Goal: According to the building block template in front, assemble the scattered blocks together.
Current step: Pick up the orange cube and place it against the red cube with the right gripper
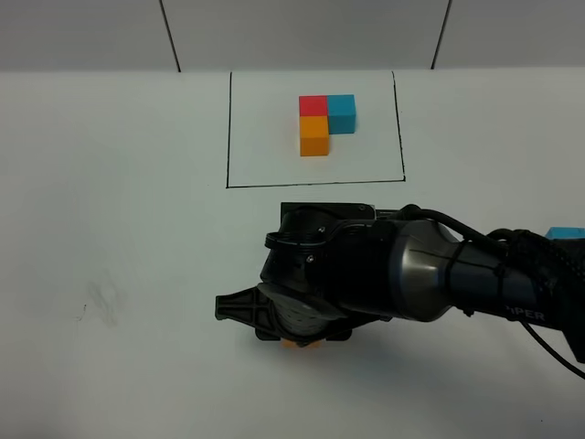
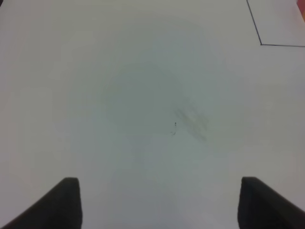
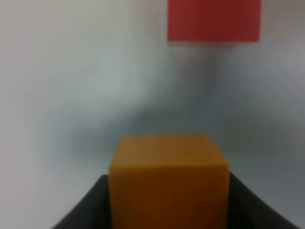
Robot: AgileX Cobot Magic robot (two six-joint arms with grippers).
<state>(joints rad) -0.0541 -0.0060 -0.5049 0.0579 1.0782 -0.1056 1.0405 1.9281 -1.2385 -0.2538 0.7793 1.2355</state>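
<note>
The building block template [image 1: 322, 119] is an L of red, blue and orange cubes inside a thin black rectangle [image 1: 228, 137] at the back middle. My right gripper [image 1: 298, 333] reaches across to the front middle and is shut on the loose orange cube [image 1: 300, 343]. In the right wrist view its dark fingers [image 3: 88, 207] press both sides of the orange cube [image 3: 167, 181]. The loose red cube [image 3: 213, 20] lies just beyond, hidden under the arm in the exterior view. The light blue cube [image 1: 567, 232] shows at the far right edge. My left gripper [image 2: 159, 210] is open and empty over bare table.
The white table [image 1: 119, 229] has a faint grey smudge [image 1: 102, 302] at the left, also in the left wrist view [image 2: 191, 119]. A corner of the black rectangle [image 2: 261, 44] shows in the left wrist view. The right arm [image 1: 457, 274] spans the right front.
</note>
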